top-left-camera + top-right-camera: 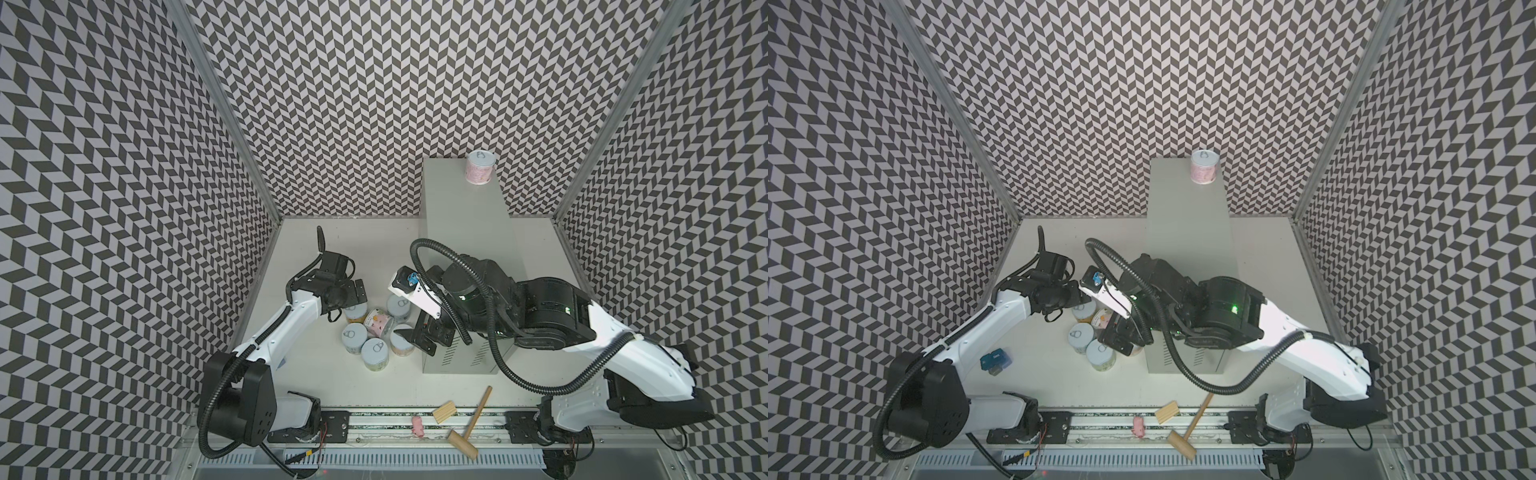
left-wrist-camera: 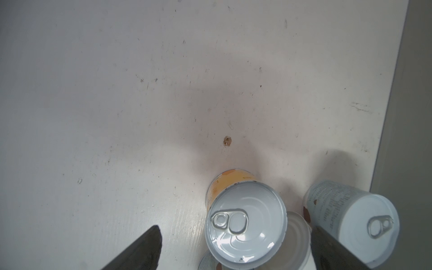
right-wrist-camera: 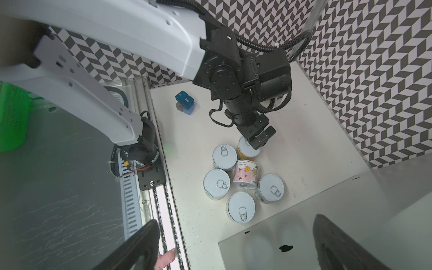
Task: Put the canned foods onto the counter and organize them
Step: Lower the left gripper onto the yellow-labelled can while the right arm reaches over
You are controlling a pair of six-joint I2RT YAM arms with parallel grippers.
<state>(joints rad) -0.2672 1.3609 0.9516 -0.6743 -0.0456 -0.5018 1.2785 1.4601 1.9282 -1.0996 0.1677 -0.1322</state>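
Finding: my left gripper (image 2: 235, 230) is released, jaws wide and empty, poised over the orange-labelled can (image 2: 245, 217), which stands in a tight cluster of six cans on the tabletop (image 1: 374, 386). My right gripper (image 3: 236, 233) is likewise spread and holds nothing, hovering at the near edge of the counter (image 1: 457, 216). One pink can (image 1: 480, 167) stands at the counter's far corner. Risks: one finger (image 2: 327, 247) looks set to land on the pale blue can (image 2: 350, 222) or the tipped can (image 3: 245, 174), which could roll. Closing may shove neighbours over. My two arms work close together and may clash. Lettering: the tipped can shows cartoon fruit and fine print, none of it legible.
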